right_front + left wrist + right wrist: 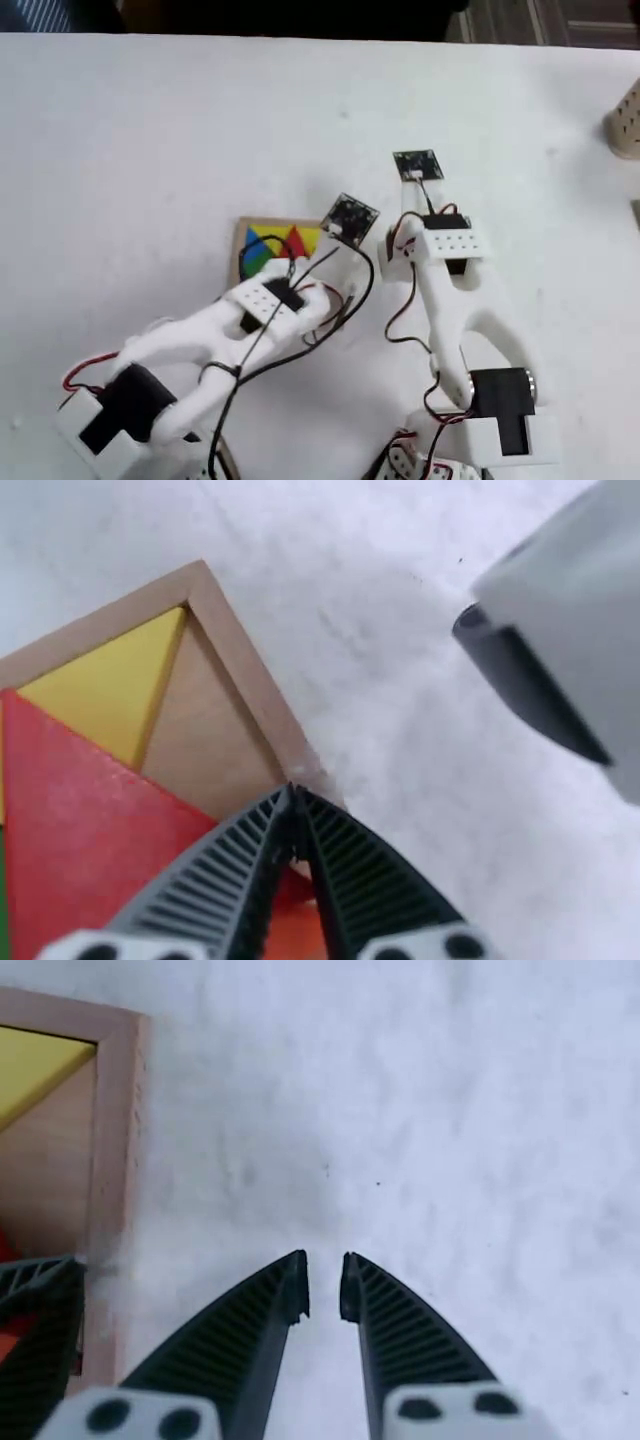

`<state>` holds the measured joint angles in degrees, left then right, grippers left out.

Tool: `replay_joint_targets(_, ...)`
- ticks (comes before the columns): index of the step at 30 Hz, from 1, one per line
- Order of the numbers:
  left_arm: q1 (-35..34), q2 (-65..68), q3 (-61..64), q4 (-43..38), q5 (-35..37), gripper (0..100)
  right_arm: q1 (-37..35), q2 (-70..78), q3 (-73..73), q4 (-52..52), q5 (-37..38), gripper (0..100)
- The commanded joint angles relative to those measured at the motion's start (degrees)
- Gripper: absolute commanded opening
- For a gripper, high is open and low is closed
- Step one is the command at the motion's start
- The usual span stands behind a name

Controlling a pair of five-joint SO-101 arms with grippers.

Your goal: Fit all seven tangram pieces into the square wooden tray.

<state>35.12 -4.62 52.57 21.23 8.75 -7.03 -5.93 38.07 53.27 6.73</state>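
Tangram pieces (pixel 272 245): lying inside the square wooden tray (pixel 250 675). Yellow triangle (pixel 105 685) seated along one rim, red piece (pixel 80 850) touching it. Blue piece (pixel 250 258) and green piece (pixel 268 262) farther in, noted from the high view. Bare tray floor (pixel 205 730) uncovered in the corner next to yellow and red, so fill judged incomplete.

Left gripper (pixel 293 805): over the tray at that corner's rim, tips pressed together. Orange-red piece (pixel 298 915) visible in the slot behind the tips; pinched or merely lying beneath, cannot tell.

Right gripper (pixel 323 1285): just outside the tray over bare table (pixel 450 1110); jaws nearly together with a narrow gap, nothing between.

Handling, judged: light, stiff, thin, flat, not fragile. Painted faces probably slick, hence prone to skidding or pivoting in the pads. Best taken across two opposite edges near mid-piece, away from the sharp tips. Hard to get under when lying flat; better tilted against the tray rim or slid into place. Tight fit expected at the corner gap, with risk of jamming on the rim if lowered skew.
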Motion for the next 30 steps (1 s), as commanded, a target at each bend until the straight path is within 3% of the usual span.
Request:
replay_joint_targets(1,-0.4,-3.03,-2.29,3.96,0.44,2,0.4,-0.31,-2.46,-0.4,0.7,5.2)
replay_joint_targets(7,4.53,-9.98,3.6,4.57,0.35,2,0.4,-0.22,-2.46,-0.4,0.7,5.2)
replay_joint_targets(15,2.68,-19.82,7.03,5.01,0.35,2,0.4,-0.13,-2.46,-0.4,2.37,5.2)
replay_joint_targets(19,-3.38,-26.33,9.58,5.45,0.35,2,0.4,-0.13,-2.37,-0.4,2.73,5.2)
replay_joint_targets(26,-22.81,-28.7,9.67,7.38,0.44,2,0.22,-0.04,-2.2,-0.4,2.9,5.2)
replay_joint_targets(30,-25.1,-28.44,11.34,7.47,0.53,2,0.13,-0.04,-2.2,-0.4,2.99,5.2)
